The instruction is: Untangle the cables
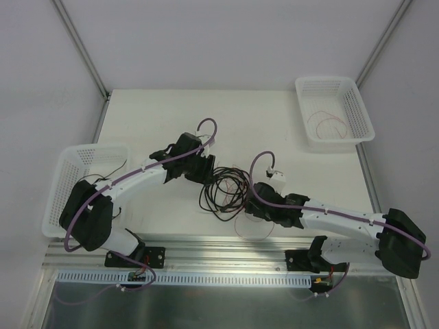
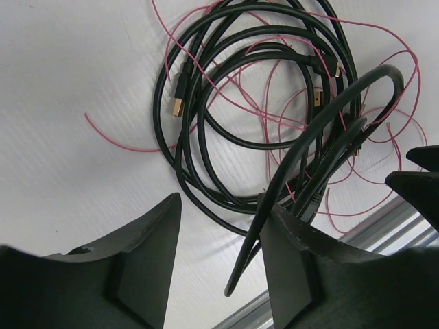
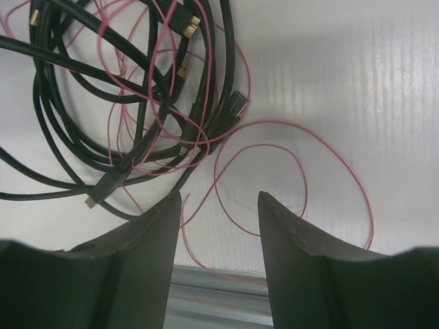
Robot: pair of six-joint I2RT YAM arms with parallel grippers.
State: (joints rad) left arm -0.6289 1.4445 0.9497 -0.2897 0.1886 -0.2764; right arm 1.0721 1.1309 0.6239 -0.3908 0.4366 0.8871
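Lying on the table (image 1: 274, 123), the cables (image 1: 223, 188) sit tangled between left gripper (image 1: 207, 173) and right gripper (image 1: 255, 205). Left wrist: jaws partly apart, a black loop (image 2: 381, 68) rising beside one finger. Right wrist: jaws partly apart, clamping nothing, the red wire (image 3: 278, 123) just ahead.

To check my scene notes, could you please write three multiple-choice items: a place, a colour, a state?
1. Where does the tangle of cables lie? A in a basket; B in the middle of the table; C on the floor.
2. What colour is the thinnest wire? A red; B blue; C yellow.
3. How do the jaws of the right gripper stand? A shut tight; B apart; C out of view.
Answers: 1 B, the top view shows it there; 2 A, red loops in both wrist views; 3 B, bare table shows between them.
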